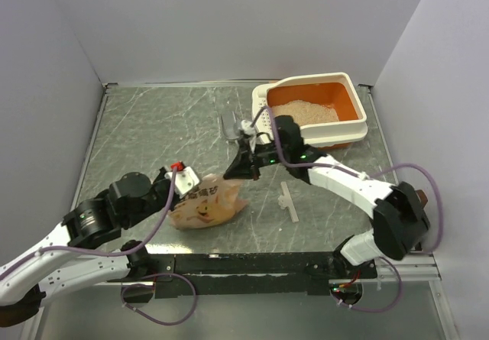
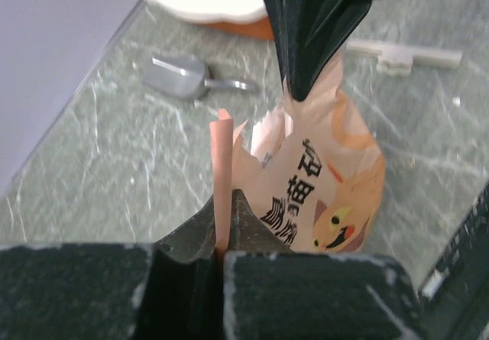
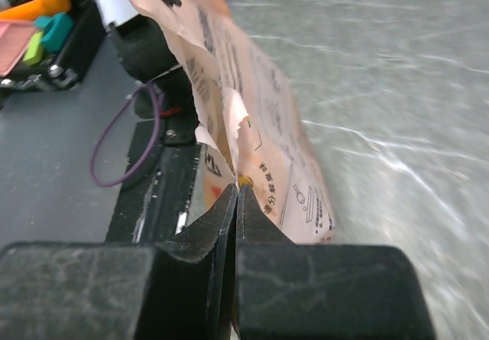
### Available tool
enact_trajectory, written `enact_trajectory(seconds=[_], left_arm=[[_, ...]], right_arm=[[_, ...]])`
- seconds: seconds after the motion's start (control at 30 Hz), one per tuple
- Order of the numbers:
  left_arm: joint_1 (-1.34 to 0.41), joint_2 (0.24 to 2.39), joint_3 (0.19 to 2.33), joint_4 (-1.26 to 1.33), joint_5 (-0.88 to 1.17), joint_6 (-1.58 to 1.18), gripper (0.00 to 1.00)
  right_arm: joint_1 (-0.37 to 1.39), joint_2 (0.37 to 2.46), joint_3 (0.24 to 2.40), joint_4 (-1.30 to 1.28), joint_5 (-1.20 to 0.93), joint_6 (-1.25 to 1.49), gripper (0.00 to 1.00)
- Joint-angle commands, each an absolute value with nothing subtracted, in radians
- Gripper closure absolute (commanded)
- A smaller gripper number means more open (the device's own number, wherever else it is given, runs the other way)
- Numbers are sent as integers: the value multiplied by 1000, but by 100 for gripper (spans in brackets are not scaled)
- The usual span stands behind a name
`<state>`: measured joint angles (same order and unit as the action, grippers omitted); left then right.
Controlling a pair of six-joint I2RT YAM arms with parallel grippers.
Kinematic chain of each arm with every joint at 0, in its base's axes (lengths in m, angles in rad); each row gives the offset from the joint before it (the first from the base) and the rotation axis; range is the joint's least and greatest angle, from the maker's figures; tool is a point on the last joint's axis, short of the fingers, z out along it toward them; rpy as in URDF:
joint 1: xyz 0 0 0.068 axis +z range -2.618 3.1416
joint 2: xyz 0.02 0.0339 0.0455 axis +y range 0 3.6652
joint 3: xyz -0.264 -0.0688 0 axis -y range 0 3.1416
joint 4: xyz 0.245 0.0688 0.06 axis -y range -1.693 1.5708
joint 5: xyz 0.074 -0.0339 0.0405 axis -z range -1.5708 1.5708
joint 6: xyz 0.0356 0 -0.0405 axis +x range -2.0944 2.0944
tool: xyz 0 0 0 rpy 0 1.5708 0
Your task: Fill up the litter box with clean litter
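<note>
My left gripper (image 2: 224,221) and right gripper (image 3: 237,199) are each pinching the top edge of the bag (image 1: 210,204); the litter box (image 1: 361,113) is sitting upper right, nearer the right one.

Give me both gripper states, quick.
Left gripper: closed, pinching a torn strip at the top of the bag.
Right gripper: closed, pinching the bag's edge.

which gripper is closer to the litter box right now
Right. The right gripper, shut on the bag at its top edge, sits just short of the litter box. The left gripper pinches the bag from the other side, farther off toward the near left.
</note>
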<state>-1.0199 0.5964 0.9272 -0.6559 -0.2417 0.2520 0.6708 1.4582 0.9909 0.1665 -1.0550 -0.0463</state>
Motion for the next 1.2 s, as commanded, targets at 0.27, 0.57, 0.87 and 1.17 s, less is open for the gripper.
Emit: enact_trajectory(seconds=[0.27, 0.57, 0.87, 1.17], left_arm=[[-936, 972, 940, -92, -286, 344, 99], [-877, 1031, 914, 19, -239, 336, 63], [-818, 677, 827, -228, -299, 146, 38], [-743, 542, 641, -175, -189, -67, 30]], right_arm=[[460, 1263, 911, -132, -830, -155, 100], [445, 1151, 758, -78, -707, -86, 100], [448, 1036, 649, -6, -649, -3, 100], [449, 993, 609, 17, -654, 55, 100]])
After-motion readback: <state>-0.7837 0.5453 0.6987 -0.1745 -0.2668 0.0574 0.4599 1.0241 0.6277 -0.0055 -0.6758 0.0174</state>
